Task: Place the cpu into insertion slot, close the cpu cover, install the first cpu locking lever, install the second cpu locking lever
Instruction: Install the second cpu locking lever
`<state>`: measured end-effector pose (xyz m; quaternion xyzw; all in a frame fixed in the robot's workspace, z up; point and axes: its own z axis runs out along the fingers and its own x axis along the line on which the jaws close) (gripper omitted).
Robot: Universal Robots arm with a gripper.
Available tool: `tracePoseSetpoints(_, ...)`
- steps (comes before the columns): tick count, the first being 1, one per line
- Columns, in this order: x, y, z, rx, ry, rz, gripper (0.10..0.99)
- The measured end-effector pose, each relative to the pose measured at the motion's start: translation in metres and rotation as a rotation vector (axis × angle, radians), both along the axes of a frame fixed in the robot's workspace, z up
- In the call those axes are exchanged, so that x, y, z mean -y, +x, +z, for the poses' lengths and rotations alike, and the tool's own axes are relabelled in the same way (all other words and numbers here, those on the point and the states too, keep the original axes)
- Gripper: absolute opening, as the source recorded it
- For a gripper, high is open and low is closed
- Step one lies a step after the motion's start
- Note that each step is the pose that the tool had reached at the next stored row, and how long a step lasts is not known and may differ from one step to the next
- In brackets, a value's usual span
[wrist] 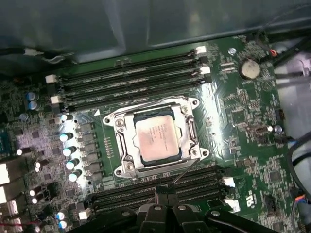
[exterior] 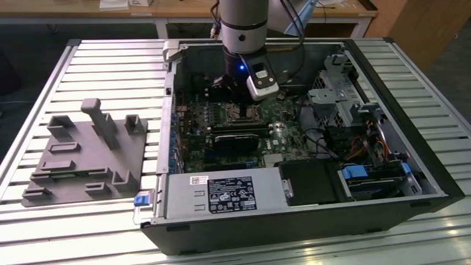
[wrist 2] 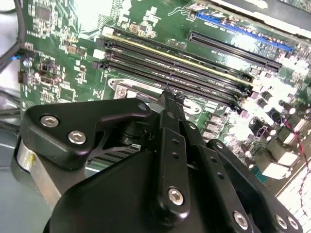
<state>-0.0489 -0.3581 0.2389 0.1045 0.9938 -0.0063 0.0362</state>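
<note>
Lying seated near claw [wrist: 165,196]: cpu [wrist: 156,140].

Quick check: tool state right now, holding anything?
Tool: fingers together, shut, holding nothing visible; it hangs beside the cpu cover, which lies closed over the cpu.

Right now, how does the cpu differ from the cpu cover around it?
In the first wrist view, the cpu is a solid pale plate with print on top; the cpu cover is a brighter metal frame with an open middle. The cpu is the smaller, sitting inside the cover's outline. Both lie flat on the green board, squarely aligned.
</note>
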Motion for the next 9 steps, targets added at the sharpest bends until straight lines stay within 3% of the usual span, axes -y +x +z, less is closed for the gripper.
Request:
tracePoseSetpoints(5,0.0007,-0.0009,-0.0033,-0.0001,0.003,0.053,0.106)
tracePoseSetpoints(9,0.0035,-0.0017,-0.0069,0.0006,0.026,0.058,0.106)
